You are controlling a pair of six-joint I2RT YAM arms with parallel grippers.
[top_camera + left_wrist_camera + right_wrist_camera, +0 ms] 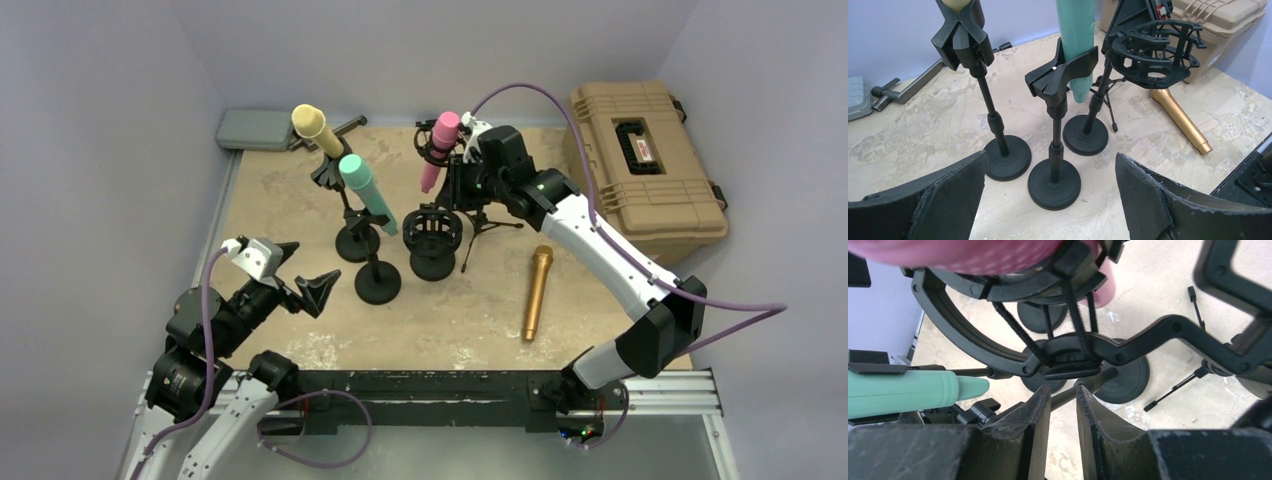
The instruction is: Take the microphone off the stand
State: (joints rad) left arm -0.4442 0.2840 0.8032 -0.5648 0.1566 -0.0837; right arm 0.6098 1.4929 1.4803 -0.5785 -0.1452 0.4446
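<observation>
A pink microphone (440, 150) sits in a black shock mount on a tripod stand at the back; it also shows in the right wrist view (973, 255), with the mount ring (973, 340) below it. My right gripper (462, 165) is right beside that mount. Its jaws (1063, 386) stand a narrow gap apart just under the mount's lower tab, with nothing between them. A teal microphone (365, 190) and a yellow microphone (315, 128) sit in clips on round-base stands. My left gripper (312, 268) is wide open and empty, facing the stands (1050, 156).
A gold microphone (537, 292) lies on the table right of centre. An empty shock mount stand (430, 235) stands in the middle. A tan hard case (645, 160) is at the back right. A grey pad (255, 128) is at the back left.
</observation>
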